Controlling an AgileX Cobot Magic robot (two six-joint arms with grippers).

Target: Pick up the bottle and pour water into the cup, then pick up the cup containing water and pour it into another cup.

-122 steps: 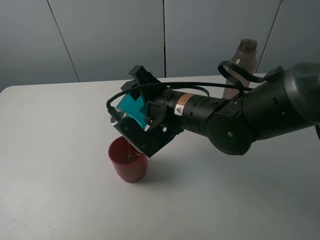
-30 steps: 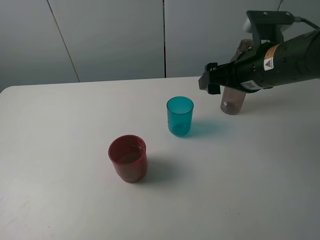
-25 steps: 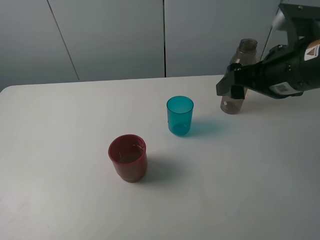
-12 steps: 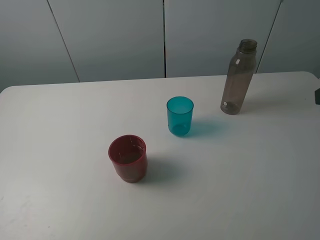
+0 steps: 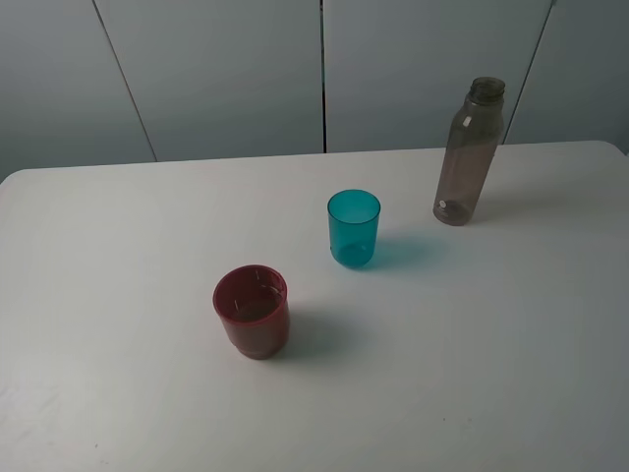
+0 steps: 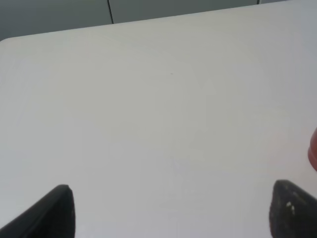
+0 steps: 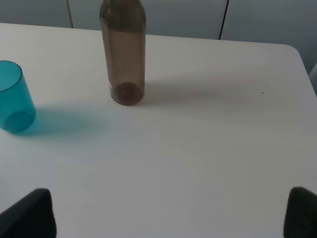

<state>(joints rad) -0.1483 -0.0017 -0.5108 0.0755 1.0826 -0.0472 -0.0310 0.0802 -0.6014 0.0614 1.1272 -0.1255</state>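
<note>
**All three vessels standing, both arms clear**

The bottle [image 5: 471, 152] is standing upright on the tabletop [image 5: 472, 344], its long axis vertical and its narrow neck pointing straight up; in the right wrist view it [image 7: 123, 52] is sitting ahead of the right end effector [image 7: 171, 218], well apart from it. The teal cup [image 5: 354, 228] is resting mouth-up, off to one side of that end effector's line and nearer than the bottle, its taper narrowing toward the base. The red cup [image 5: 253, 311] is also sitting mouth-up, just showing as a sliver [image 6: 313, 151] beside the left end effector [image 6: 171, 213].

Judging by the layout, each vessel is standing alone with free room around it, so neither pour looks to be under way, and something darker seems to be lying inside the red cup.

Both end effectors are spread wide, holding nothing, with only their dark fingertips [image 7: 27, 213] showing at the frame edge. Neither arm is appearing in the high view.
</note>
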